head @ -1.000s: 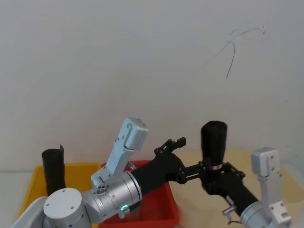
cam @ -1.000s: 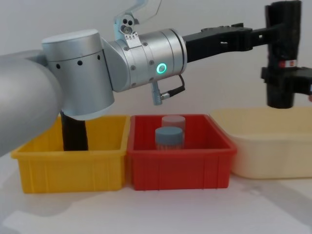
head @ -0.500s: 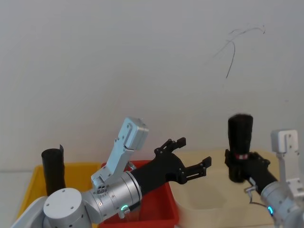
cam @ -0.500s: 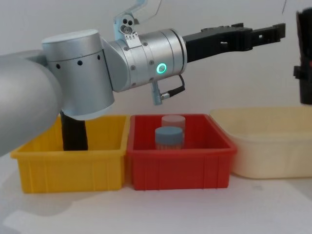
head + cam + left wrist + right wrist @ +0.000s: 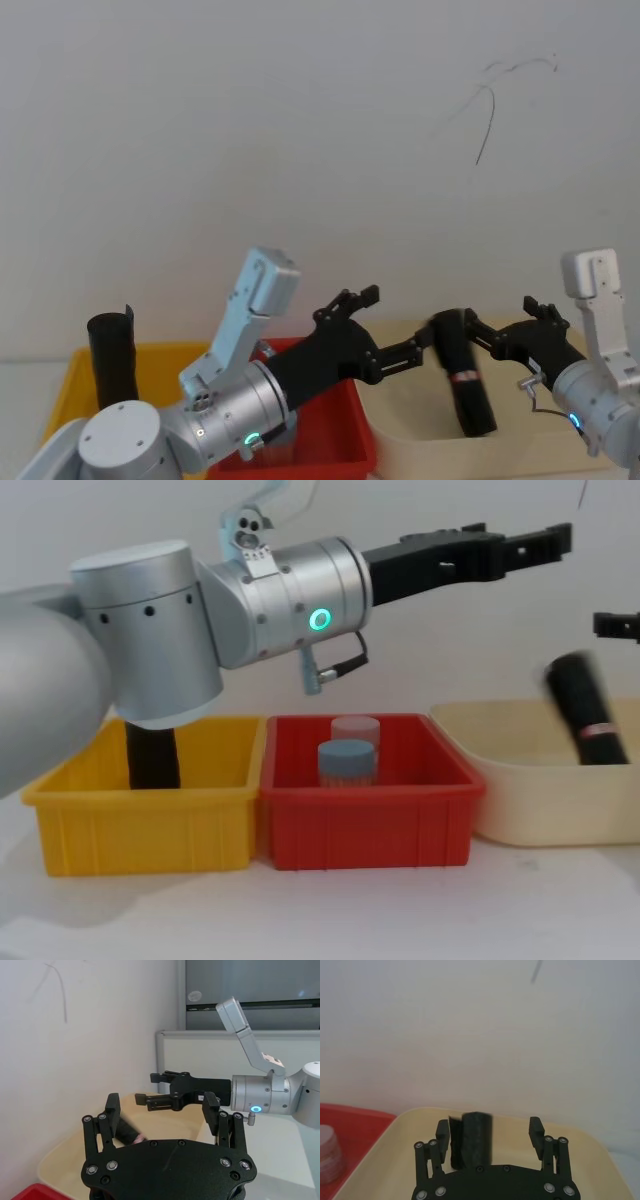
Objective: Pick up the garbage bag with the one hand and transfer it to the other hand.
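A plain roll (image 5: 112,355) is seen standing in the yellow bin (image 5: 140,825) at the left, and two jars (image 5: 348,765) in the red bin (image 5: 370,830) beside it. The left gripper (image 5: 400,320) is held high over the cream bin's (image 5: 520,800) left side, fingers spread and empty. The bag (image 5: 463,372) is seen tilted, its lower end inside the cream bin. The right gripper (image 5: 505,322) is spread wide and clear of the bag, not clamped on it.
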